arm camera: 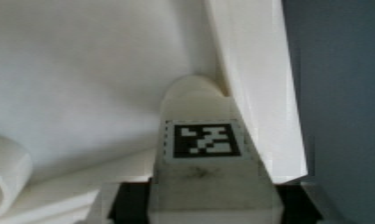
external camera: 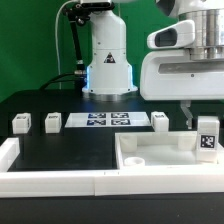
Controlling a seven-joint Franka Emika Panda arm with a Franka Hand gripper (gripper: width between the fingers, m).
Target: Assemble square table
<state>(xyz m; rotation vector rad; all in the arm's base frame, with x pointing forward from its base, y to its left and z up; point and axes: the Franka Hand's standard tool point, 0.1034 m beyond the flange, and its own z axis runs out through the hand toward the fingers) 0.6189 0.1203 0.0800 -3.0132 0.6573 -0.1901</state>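
The square tabletop is a white slab with a raised rim, lying at the exterior view's right front. My gripper is shut on a white leg block with a black-and-white tag. It holds the block upright over the slab's right corner. In the wrist view the leg block sits between my dark fingers and points into the corner under the slab's rim. A round socket boss shows on the slab's inside. Three more leg blocks stand in a row at the back.
The marker board lies flat between the leg blocks, in front of the robot base. White border rails run along the front and left edges of the black table.
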